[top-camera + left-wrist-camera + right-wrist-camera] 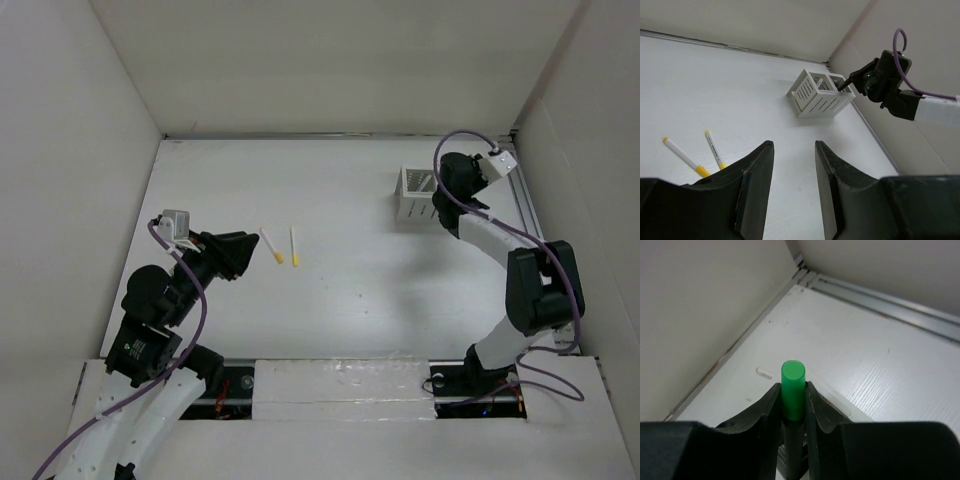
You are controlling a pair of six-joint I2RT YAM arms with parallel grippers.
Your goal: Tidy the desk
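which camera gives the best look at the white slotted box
Left wrist: the slotted box shows nearly whole, with both compartments and its slots clear. Top external shows it small from above, the right gripper at its edge. Right wrist shows only that gripper shut on a green-tipped marker, no clear box.

The left arm (145, 345) and the right arm (540, 285) share one build: glossy black joint housings linked by white tubular segments. A purple cable (204, 305) trails along the left arm, and a second purple cable (895, 42) loops over the right arm's wrist. Each wrist carries a small pale grey camera block (178, 222). The left fingers (757, 185) are matte black, broad tapering wedges. The right fingers (767, 410) are the same black, with rounded tips.
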